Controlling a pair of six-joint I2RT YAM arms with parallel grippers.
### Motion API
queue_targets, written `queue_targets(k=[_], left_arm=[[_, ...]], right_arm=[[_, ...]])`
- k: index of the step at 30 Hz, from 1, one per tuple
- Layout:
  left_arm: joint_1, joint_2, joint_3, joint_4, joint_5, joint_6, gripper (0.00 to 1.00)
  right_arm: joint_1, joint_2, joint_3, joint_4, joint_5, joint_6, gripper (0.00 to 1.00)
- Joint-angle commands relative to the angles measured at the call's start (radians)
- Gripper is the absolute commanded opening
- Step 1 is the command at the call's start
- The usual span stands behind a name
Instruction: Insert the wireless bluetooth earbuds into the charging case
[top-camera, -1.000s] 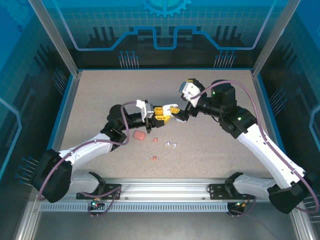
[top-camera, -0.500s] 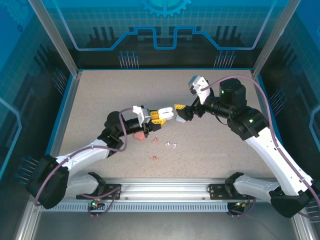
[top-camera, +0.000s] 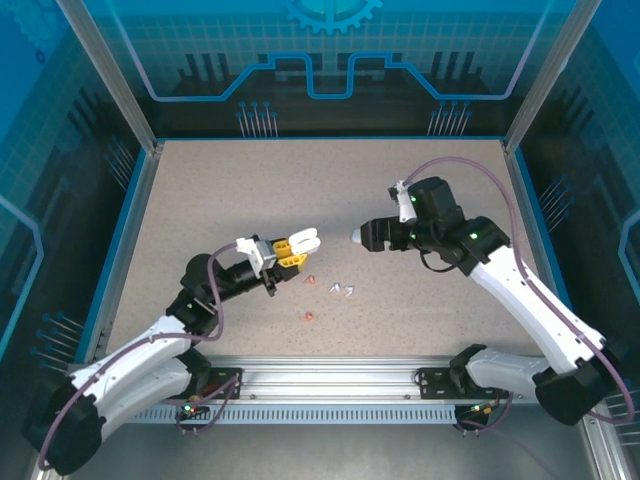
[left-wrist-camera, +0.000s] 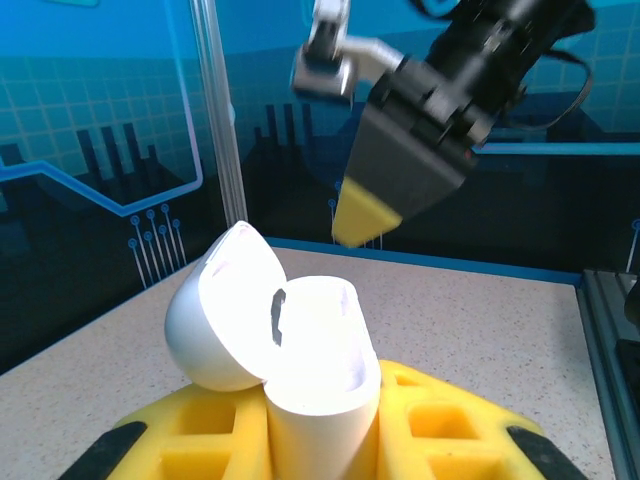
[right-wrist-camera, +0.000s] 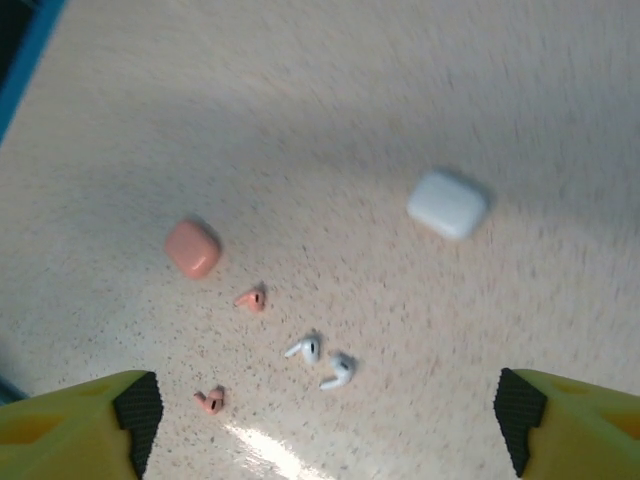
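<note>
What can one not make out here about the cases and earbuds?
Left wrist view: glare whitens the inside of the open white charging case in the left gripper; empty or filled, I cannot tell.
Right wrist view: shut lids hide what the pink case and the closed white case contain.
Right wrist view: white earbuds and pink earbuds are too small and blurred to tell left from right.

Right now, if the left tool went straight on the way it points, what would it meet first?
Most likely the right tool, hanging open ahead of the left tool and its open white charging case; depth is unclear.
</note>
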Motion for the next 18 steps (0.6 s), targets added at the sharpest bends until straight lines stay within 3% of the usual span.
queue_targets(k=[1, 13, 18], left_arm=[[-0.007, -0.066, -0.014, -0.088, -0.037, 0.043, 0.00], [-0.007, -0.149, -0.025, -0.133, -0.048, 0.060, 0.00], [-0.006, -0.156, -0.026, -0.139, -0.056, 0.066, 0.00]], right_arm=[[0.013, 0.069, -0.017, -0.088, 0.051, 0.183, 0.86], [0.140, 0.395, 0.030, -0.166, 0.108, 0.523, 0.76], [0.171, 0.504, 0.055, -0.128, 0.083, 0.564, 0.64]])
